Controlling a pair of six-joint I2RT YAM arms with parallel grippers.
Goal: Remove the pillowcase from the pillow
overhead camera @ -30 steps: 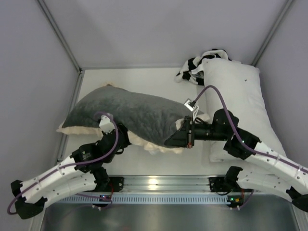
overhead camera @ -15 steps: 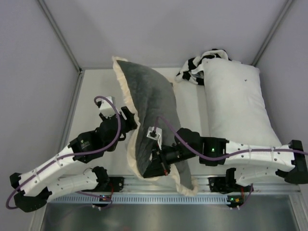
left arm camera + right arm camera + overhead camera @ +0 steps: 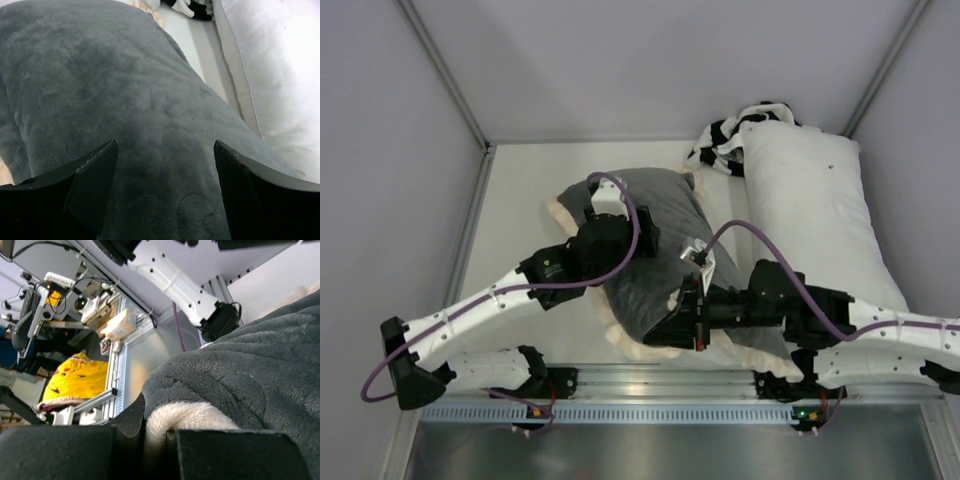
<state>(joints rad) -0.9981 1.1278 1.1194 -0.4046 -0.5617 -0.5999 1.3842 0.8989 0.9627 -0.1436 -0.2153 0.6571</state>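
Observation:
The pillowcase (image 3: 665,235) lies in the middle of the table, dark grey plush face up, cream frill (image 3: 638,347) showing along its near edge. It bulges; the pillow is hidden inside. My left gripper (image 3: 620,228) hovers open over the grey plush, which fills the left wrist view (image 3: 150,90) between its spread fingers (image 3: 95,175). My right gripper (image 3: 677,325) is shut on the pillowcase's near end; the right wrist view shows cream frill (image 3: 185,417) and grey plush (image 3: 250,375) pinched between its fingers.
A longer plain white pillow (image 3: 810,220) lies along the right side, also in the left wrist view (image 3: 280,65). A black-and-white patterned cloth (image 3: 725,135) sits at its far end. Grey walls enclose the table; a metal rail (image 3: 650,380) runs along the near edge.
The pillowcase swung from lying across the left side, to lengthwise, and now sits bunched in the middle. My left gripper moved up over it. My right gripper kept its hold.

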